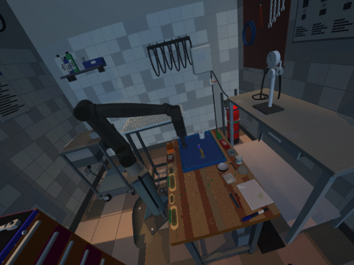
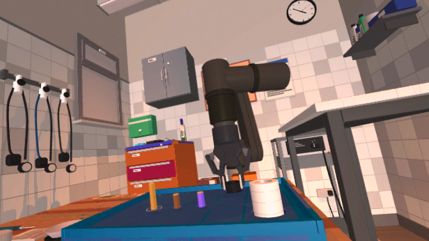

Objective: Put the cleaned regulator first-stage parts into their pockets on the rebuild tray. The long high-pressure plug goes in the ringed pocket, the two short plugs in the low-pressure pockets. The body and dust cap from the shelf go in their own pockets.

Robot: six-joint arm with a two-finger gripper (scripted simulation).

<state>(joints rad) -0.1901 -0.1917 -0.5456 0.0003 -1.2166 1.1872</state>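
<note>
The black dust cap (image 2: 233,187) is partly hidden between my fingers, low at the far side of the blue rebuild tray (image 2: 195,212). My gripper (image 2: 232,181) grips the cap, its fingers down either side of it. The white cylindrical regulator body (image 2: 266,197) stands upright in the tray to the right of the cap. The long orange plug (image 2: 152,196) stands upright in the ringed pocket at the tray's left, and a short orange-brown plug (image 2: 176,201) and a short purple plug (image 2: 201,199) stand beside it. From the side camera the tray (image 1: 201,152) lies at the bench's far end, with the gripper (image 1: 183,144) over its left edge.
The tray's raised blue rim (image 2: 299,205) runs close to the right of the body. A grey steel table (image 2: 351,111) stands over the tray's right side. An orange drawer cabinet (image 2: 161,167) is behind. Small parts, a notepad (image 1: 254,194) and a pen (image 1: 254,214) lie on the wooden bench.
</note>
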